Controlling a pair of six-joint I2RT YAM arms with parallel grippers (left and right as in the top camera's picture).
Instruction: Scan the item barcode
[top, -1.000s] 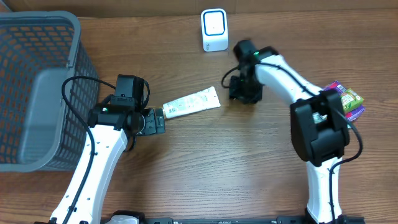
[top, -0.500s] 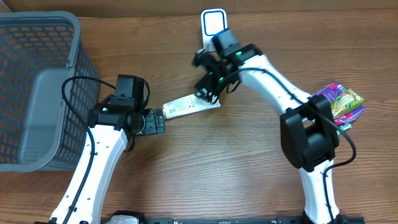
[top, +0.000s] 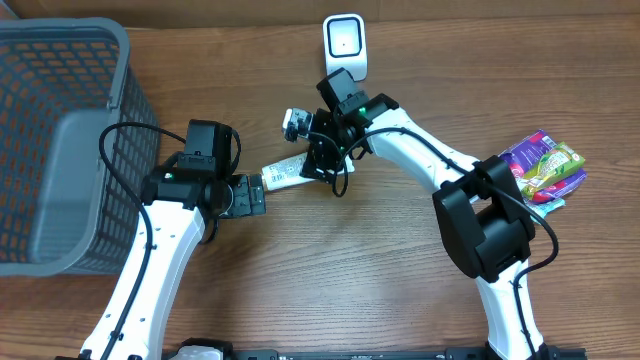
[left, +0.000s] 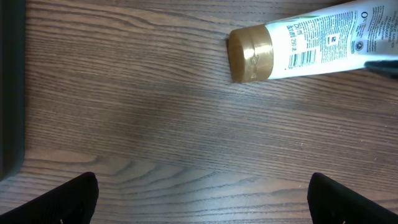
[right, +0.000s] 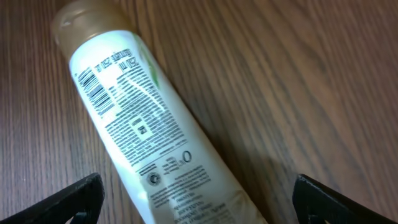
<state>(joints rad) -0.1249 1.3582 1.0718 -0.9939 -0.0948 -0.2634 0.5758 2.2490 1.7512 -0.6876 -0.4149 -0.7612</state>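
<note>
Pickup stage, seen from overhead and both wrists. The tube (top: 283, 170) lies flat on the table (top: 380, 260) about midway between its left and right edges, somewhat toward the far edge, gold cap pointing at the left gripper (top: 258, 196). That claw is released and empty, just beside the cap without touching it. The right gripper (top: 320, 160) is over the tube's body, also released and grasping nothing. Its wrist view shows the tube running diagonally between the two fingers; how high they stand above the wood I cannot tell. The barcode (right: 93, 90) faces up, printed close to the cap. I judge the step in hand to be the right arm's grasp. To do it well I would turn the wrist until the fingers square across the tube's width, then come down on the mid-body, well away from the barcode, so that no pad covers the bars. The body looks soft, so I would clench only until it stops sliding. The scanner (top: 344, 40) stands at the far edge, so the lift should end with the printed face turned toward it.
</note>
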